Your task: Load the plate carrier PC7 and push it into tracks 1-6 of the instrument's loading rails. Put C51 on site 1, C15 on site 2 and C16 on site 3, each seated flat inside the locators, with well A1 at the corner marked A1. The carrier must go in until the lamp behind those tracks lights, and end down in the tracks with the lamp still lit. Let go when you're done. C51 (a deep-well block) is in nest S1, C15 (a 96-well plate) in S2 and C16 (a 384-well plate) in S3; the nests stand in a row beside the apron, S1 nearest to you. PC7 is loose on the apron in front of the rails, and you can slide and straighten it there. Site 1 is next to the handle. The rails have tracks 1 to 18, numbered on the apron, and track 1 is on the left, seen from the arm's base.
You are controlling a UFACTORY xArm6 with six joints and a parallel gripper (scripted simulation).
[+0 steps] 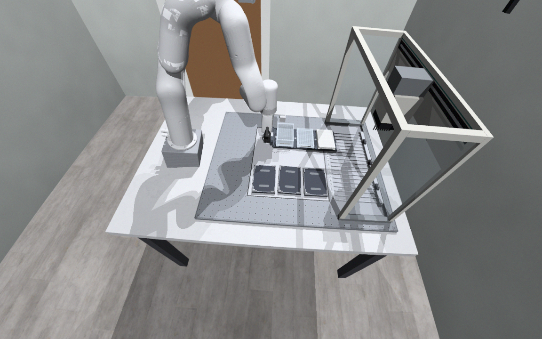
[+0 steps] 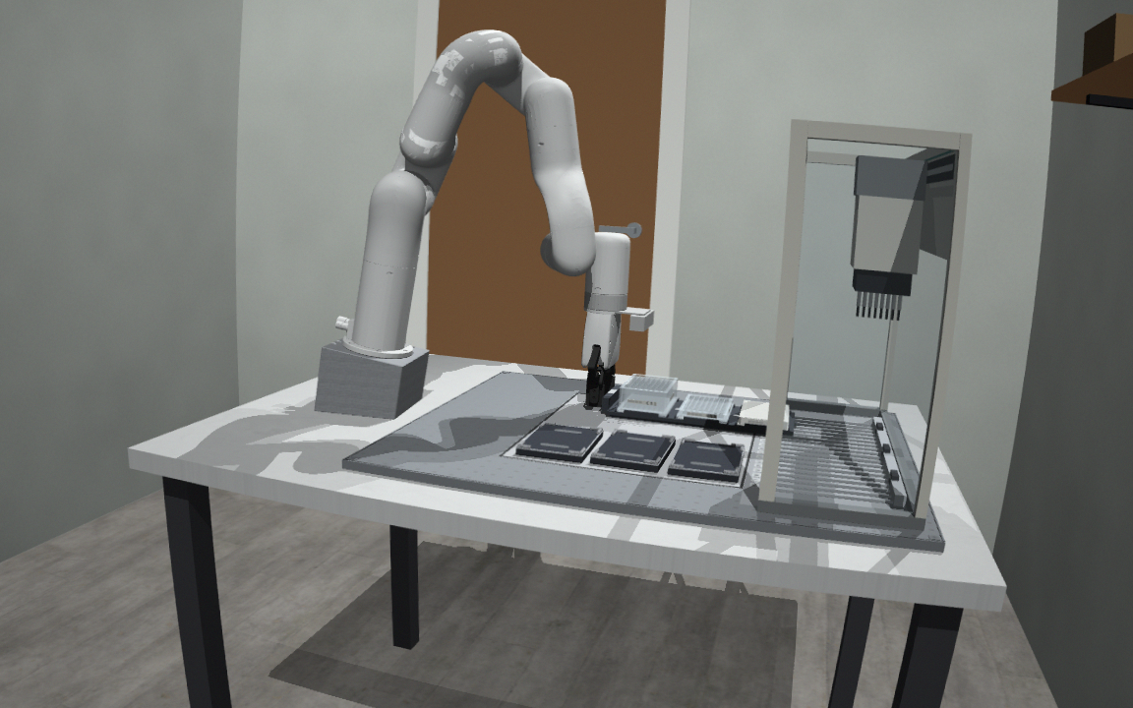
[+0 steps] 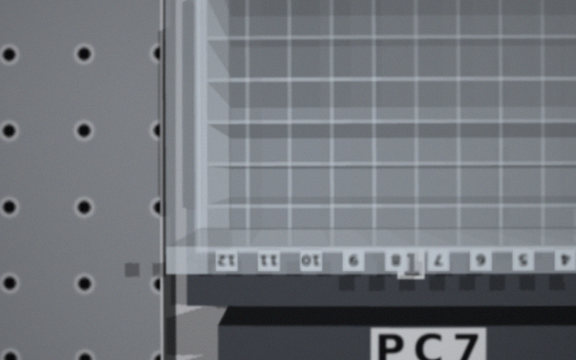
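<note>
The carrier PC7 [image 1: 302, 139] lies on the apron at the back, lengthwise toward the rails [image 1: 349, 166], with its far end at the rail mouth. On it sit the deep-well block C51 [image 1: 284, 134] next to the handle, the 96-well plate C15 [image 1: 306, 137] in the middle and the 384-well plate C16 [image 1: 325, 138] at the far end. My gripper [image 1: 267, 135] is low and closed on the carrier's handle, also seen from the side [image 2: 595, 391]. The wrist view looks down on C51 [image 3: 393, 125] and the PC7 label [image 3: 428, 345]; the fingers are out of that view.
Three dark nests [image 1: 263, 178] [image 1: 289, 180] [image 1: 315, 181] stand in a row in front of the carrier, with no plates in them. The instrument's white frame [image 1: 407, 122] with its pipetting head [image 2: 883, 237] stands over the rails. The perforated base plate [image 3: 43, 170] lies left of the carrier.
</note>
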